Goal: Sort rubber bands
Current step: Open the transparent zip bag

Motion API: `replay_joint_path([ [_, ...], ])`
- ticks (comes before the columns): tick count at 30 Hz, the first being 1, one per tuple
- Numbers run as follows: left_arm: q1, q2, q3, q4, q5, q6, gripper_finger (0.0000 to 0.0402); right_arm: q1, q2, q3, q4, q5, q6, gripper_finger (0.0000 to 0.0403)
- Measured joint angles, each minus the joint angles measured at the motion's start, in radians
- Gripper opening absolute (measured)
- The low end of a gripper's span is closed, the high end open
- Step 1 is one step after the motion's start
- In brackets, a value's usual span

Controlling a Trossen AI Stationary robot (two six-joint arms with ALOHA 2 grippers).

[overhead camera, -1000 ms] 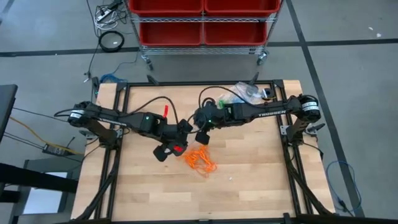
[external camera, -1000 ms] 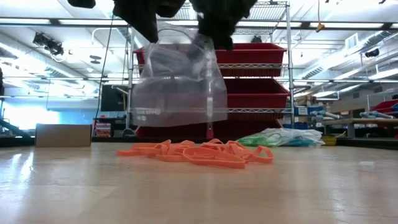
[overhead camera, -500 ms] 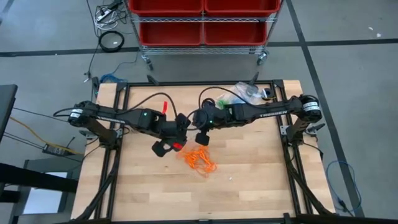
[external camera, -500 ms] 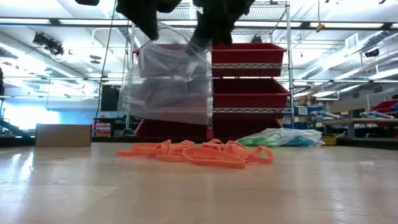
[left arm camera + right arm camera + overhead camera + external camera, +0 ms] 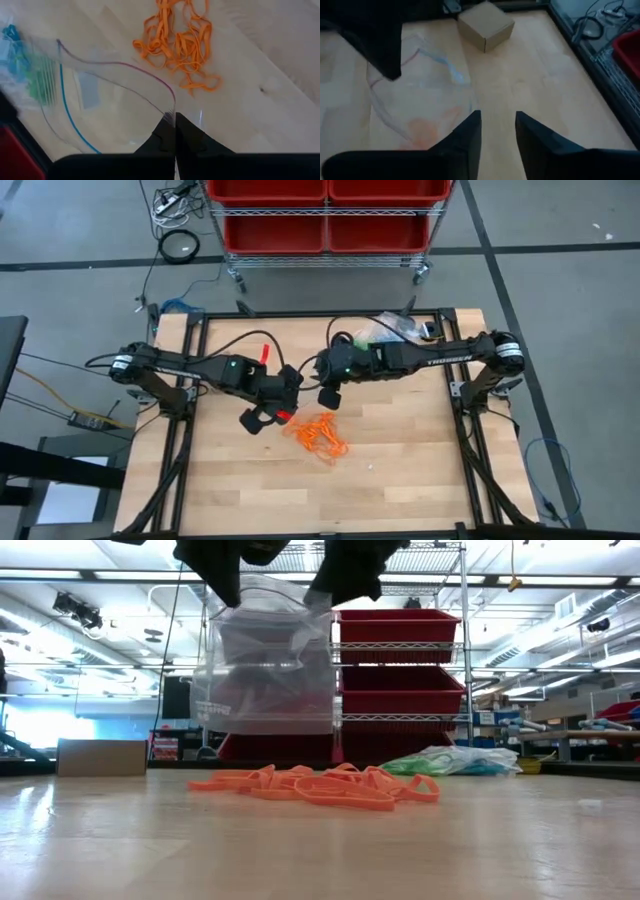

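Observation:
A clear plastic bag (image 5: 265, 670) hangs above the table from my left gripper (image 5: 175, 117), which is shut on its rim. Its mouth gapes in the left wrist view as a clear plastic bag (image 5: 100, 90). My right gripper (image 5: 497, 115) stands open beside the bag's upper corner (image 5: 322, 598) with nothing between its fingers; I cannot tell whether it touches the bag. A heap of orange rubber bands (image 5: 320, 435) lies on the wood under and just in front of the bag; the low view also shows the orange rubber bands (image 5: 320, 785). From above, my left gripper (image 5: 268, 416) and my right gripper (image 5: 328, 395) are close together. My left gripper pinches the bag's mouth edge with the purple zip line (image 5: 171, 105) between its two shut fingers. The fingers come from above, slanting down. The bag hangs below them, clear of the table, with its mouth held open.
More clear bags holding green and blue things (image 5: 400, 328) lie at the table's far right corner. A small cardboard box (image 5: 486, 25) shows in the right wrist view. Black cables (image 5: 240, 345) run over the table's far half. Bare wood lies toward the near edge.
My right gripper has opened, let go of the bag's rim and risen a little. The bag now hangs from my left gripper alone. It has swung toward the left arm's side, and its lower edge sits a little higher.

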Motion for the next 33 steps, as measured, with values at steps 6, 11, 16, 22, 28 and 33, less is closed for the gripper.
replay_joint_path([
  [6,0.000,0.000,0.000,-0.021,0.007,0.002,0.0001,0.010,-0.039,0.000,0.020,-0.067,-0.046,0.0129],
  [11,0.004,0.000,0.000,-0.021,0.007,0.012,0.0001,0.079,-0.038,0.000,0.101,-0.328,-0.168,0.0130],
  [16,0.015,0.000,0.000,-0.020,0.038,0.013,0.0000,0.138,-0.007,0.000,0.152,-0.347,-0.251,0.0130],
  [22,0.014,0.001,0.000,-0.009,0.066,0.013,0.0000,0.139,0.012,0.000,0.137,-0.280,-0.261,0.0131],
  [28,0.014,0.001,0.000,0.000,0.086,0.013,0.0000,0.124,0.012,0.001,0.151,-0.250,-0.283,0.0131],
  [33,0.013,0.001,0.004,0.017,0.087,0.026,0.0000,0.110,0.026,0.001,0.144,-0.272,-0.265,0.0132],
])
